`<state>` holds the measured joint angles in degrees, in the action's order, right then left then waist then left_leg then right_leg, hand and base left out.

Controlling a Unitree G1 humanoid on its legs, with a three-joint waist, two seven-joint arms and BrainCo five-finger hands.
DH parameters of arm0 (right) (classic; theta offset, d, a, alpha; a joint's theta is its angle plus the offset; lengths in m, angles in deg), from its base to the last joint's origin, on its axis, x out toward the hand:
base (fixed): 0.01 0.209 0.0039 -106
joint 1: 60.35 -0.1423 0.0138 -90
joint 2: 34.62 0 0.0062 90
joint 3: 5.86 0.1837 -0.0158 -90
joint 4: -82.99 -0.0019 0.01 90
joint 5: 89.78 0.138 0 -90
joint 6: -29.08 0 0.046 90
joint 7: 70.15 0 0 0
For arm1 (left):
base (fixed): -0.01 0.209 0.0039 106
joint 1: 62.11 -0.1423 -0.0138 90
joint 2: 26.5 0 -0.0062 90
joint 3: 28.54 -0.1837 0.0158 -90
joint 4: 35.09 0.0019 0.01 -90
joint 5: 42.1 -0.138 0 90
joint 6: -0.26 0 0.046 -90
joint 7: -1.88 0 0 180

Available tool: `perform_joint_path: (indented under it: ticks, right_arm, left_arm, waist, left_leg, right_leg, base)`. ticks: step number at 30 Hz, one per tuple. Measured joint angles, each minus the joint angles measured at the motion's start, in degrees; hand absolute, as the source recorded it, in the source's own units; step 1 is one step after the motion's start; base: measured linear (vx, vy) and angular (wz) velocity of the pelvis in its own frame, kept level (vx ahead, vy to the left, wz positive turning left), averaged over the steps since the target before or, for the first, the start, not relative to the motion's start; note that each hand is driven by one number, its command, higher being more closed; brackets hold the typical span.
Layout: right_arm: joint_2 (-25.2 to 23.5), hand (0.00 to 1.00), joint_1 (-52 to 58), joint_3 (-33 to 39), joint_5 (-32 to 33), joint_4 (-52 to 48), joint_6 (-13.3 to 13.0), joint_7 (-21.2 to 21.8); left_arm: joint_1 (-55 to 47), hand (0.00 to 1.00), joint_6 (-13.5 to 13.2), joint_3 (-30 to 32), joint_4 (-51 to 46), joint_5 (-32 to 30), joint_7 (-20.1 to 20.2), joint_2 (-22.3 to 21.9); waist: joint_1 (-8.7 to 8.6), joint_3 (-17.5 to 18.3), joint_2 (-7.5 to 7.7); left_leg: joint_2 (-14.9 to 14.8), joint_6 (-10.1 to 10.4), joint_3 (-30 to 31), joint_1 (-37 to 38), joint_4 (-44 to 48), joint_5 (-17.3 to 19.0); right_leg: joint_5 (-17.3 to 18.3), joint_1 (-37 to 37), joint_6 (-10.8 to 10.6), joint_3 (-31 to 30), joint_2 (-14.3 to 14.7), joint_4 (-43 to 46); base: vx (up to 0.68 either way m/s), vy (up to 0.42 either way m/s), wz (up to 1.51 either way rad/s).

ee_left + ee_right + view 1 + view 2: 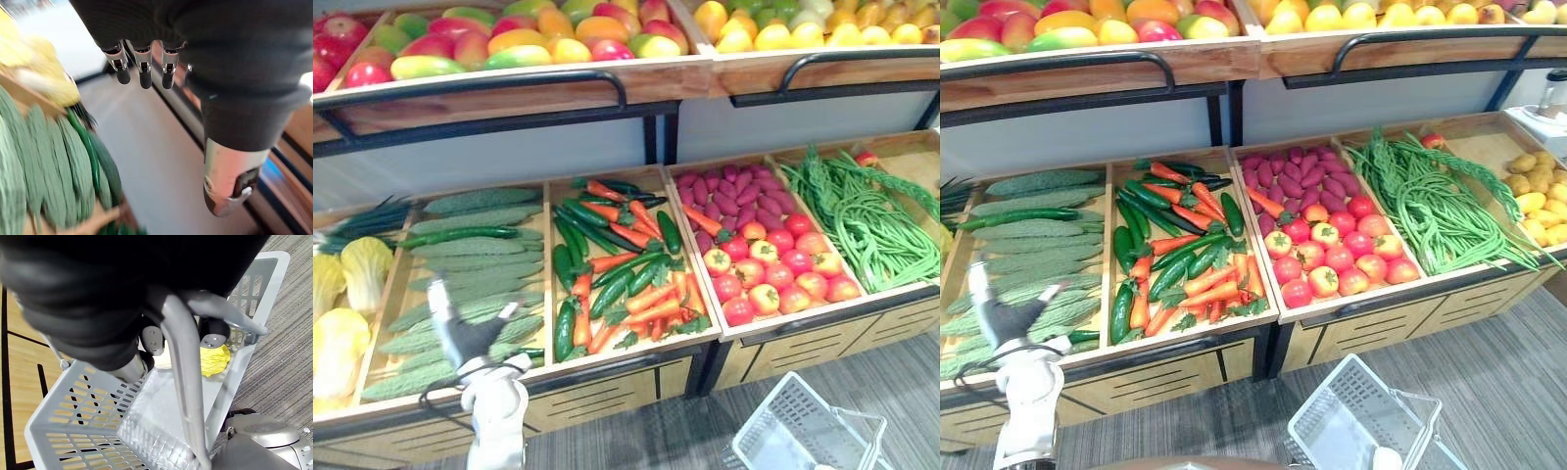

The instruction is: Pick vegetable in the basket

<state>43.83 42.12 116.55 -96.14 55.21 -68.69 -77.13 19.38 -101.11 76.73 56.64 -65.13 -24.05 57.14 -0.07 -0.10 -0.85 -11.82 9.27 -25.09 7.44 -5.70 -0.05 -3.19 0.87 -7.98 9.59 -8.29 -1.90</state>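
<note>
Two hands logged: left hand (462,333) over bitter gourds (475,245), fingers straight, empty; right hand (88,308) fingers curled round handle (188,382) of grey basket (78,416) holding yellow leafy vegetable (215,360).

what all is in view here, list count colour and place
fruit: many, red, yellow, green, upper shelf
cabbages: a few, pale yellow, lower shelf far left
bitter gourds: many, light green, next bin
cucumbers: many, dark green, middle bin
carrots: many, orange, same bin
sweet potatoes: many, purple, back of next bin
tomatoes: many, red, front of that bin
long beans: a heap, green, bin right of tomatoes
potatoes: several, yellow, far right
basket: one, grey, lower right
leafy vegetable: one, yellow, inside basket
left hand: open, over bitter gourds
right hand: curled round basket's handle
</note>
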Motion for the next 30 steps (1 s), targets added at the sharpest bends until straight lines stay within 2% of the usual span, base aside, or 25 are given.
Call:
perform_joint_path:
  ticks: [1,3,4,8,12,16,23,30]
  right_arm:
    - [0.0,1.0,0.0,-0.8,-0.1,-0.4,0.0,0.0]
    - [0.1,1.0,0.0,-1.5,-0.3,-0.8,0.0,0.0]
    - [0.1,1.0,0.1,-1.5,-0.3,-0.8,0.0,0.0]
    - [0.2,1.0,-0.1,-2.0,-0.5,-0.9,0.0,0.1]
    - [0.3,1.0,-0.3,-2.7,-0.5,-1.1,-0.1,0.1]
    - [1.3,1.0,-0.5,-3.8,-0.6,-1.3,-0.1,0.1]
    - [2.0,1.0,-0.5,-5.7,-0.6,-3.6,-0.1,0.2]
    - [2.0,1.0,-0.4,-5.8,-0.6,-5.2,0.0,0.2]
  left_arm:
    - [0.4,0.0,-0.5,-1.7,1.9,-0.9,1.8,2.4]
    - [0.9,0.0,-1.0,-3.2,4.2,-2.3,3.9,4.4]
    - [2.0,0.0,-1.0,-4.7,6.1,-3.0,5.1,5.5]
    - [5.1,0.0,-1.0,-9.1,10.8,-3.7,8.9,9.0]
    - [7.7,0.0,-1.0,-13.1,12.0,-7.5,10.4,13.1]
    - [9.9,0.0,-2.2,-17.2,12.8,-7.5,12.8,16.4]
    - [12.8,0.0,-3.6,-23.7,13.1,-7.5,15.2,17.1]
    - [14.5,0.0,-3.8,-27.2,14.1,-7.5,17.1,17.8]
  waist:
    - [-0.65,0.1,-0.33]
    - [-1.4,0.1,-0.21]
    - [-1.39,0.3,-0.6]
    - [-1.43,0.2,-0.46]
    - [-1.55,0.1,-0.57]
    - [-1.53,-0.1,-0.92]
    - [-1.47,-1.0,-1.63]
    - [-1.47,-1.1,-1.78]
  left_leg:
    - [0.0,0.1,-0.6,0.2,0.0,0.0]
    - [0.0,0.2,-1.0,0.4,0.0,0.2]
    - [0.1,0.2,-1.2,0.6,0.0,0.4]
    - [0.1,0.5,-2.1,0.8,0.3,0.8]
    - [0.3,0.6,-3.1,1.1,0.3,0.8]
    - [0.4,0.6,-4.2,1.4,0.3,0.8]
    - [0.2,0.7,-4.4,0.6,0.3,1.0]
    - [0.2,0.7,-4.6,0.0,0.3,1.0]
  right_leg:
    - [0.0,0.1,0.0,-0.4,0.1,-0.1]
    - [0.0,0.1,0.0,-0.8,0.1,-0.4]
    - [-0.1,0.0,-0.1,-1.0,0.1,-0.7]
    - [-0.4,0.0,-0.1,-1.5,0.2,-1.4]
    - [-0.5,0.0,-0.2,-1.8,0.1,-1.9]
    - [-0.5,0.0,-0.2,-1.8,0.0,-1.9]
    - [-0.5,1.1,-0.2,-1.8,0.1,-1.4]
    - [-0.5,2.0,-0.2,-2.1,0.1,-1.2]
  base:
    - [0.04,-0.004,-0.17]
    - [0.05,0.001,-0.14]
    - [0.05,0.005,-0.09]
    - [0.07,0.004,-0.09]
    - [0.06,-0.003,-0.05]
    - [0.0,-0.011,-0.05]
    - [-0.04,-0.03,0.0]
    - [-0.01,-0.014,-0.01]
